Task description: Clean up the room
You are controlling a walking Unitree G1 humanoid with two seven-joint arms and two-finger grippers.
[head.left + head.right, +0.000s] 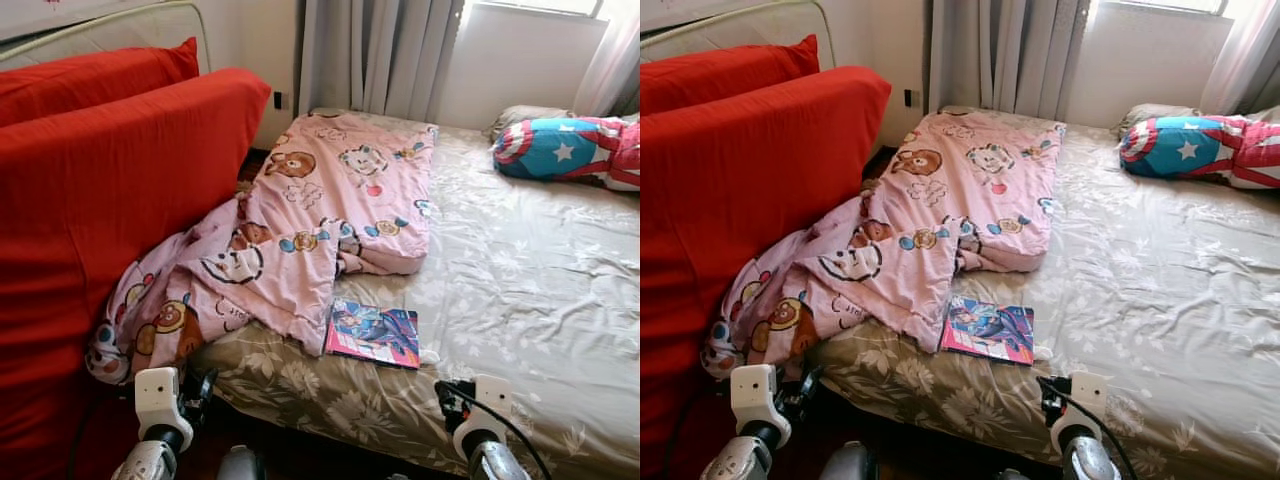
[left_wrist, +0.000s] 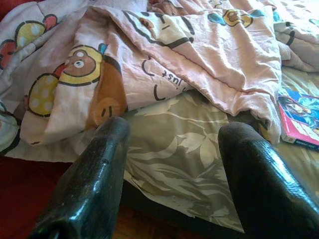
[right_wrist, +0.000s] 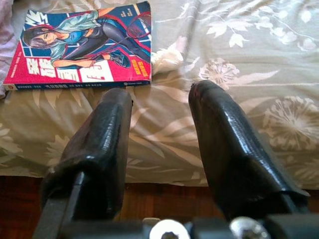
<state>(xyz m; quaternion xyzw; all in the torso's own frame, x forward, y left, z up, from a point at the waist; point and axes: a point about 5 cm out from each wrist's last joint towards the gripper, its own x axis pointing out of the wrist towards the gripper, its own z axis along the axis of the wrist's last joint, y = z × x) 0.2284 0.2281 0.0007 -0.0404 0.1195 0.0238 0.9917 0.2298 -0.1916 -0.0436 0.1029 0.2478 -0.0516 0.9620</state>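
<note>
— Two grippers? What do we see?
— Our left gripper (image 2: pixel 172 149) and right gripper (image 3: pixel 159 117) hover parted, holding nothing, at the floral grey-green bedsheet's (image 1: pixel 520 300) near edge.
— Any writing?
— "just" on the pink cartoon-bear quilt (image 1: pixel 320 210). The glossy blue-spined comic book (image 3: pixel 82 45) lies just beyond our right fingers; its title is unreadable.

"just" on the pink blanket (image 2: pixel 164 74); book (image 3: pixel 82 45) title unreadable

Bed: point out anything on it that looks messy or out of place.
The pink cartoon blanket is bunched up and slides off the bed's near-left corner, against the red cushion. A comic book lies loose on the floral sheet near the edge, beside the blanket's hem.
</note>
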